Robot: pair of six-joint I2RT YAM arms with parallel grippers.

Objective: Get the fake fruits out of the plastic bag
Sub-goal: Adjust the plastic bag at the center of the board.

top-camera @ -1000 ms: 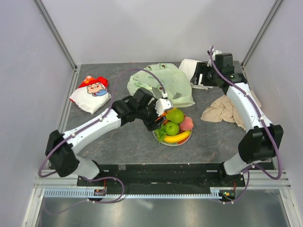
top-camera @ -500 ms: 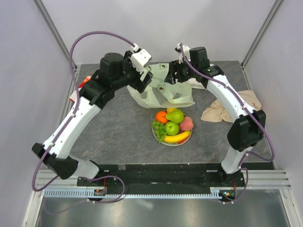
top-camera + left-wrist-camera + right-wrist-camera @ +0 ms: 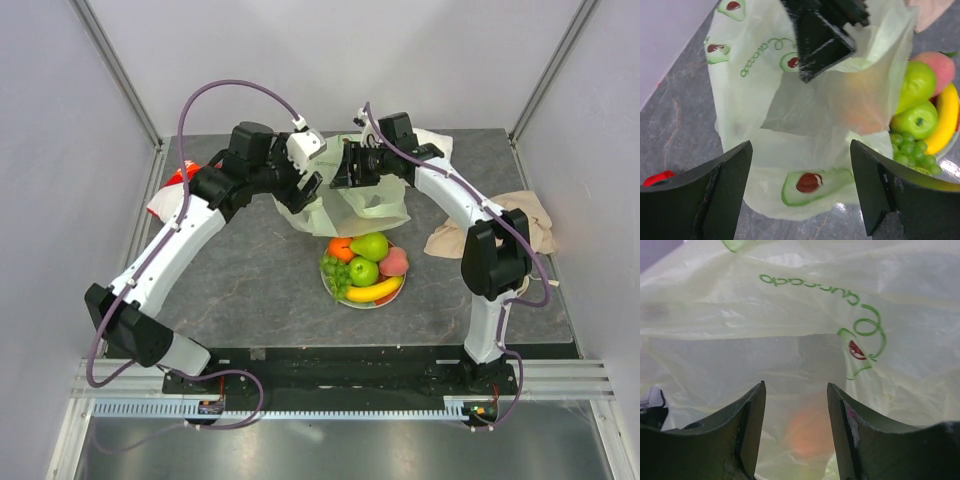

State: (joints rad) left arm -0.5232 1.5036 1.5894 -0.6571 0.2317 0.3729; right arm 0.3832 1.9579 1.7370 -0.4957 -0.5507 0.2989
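plastic bag (image 3: 372,200) raised at far centre of the surface, between the 2 arms. Right jaws part-open at its top edge, film across the gap, no pinch visible. Left jaws released wide, bag dead ahead and below. fake fruits (image 3: 366,264) on plate (image 3: 345,302) just in front. Orange blur through the film: inside or behind, can't tell.
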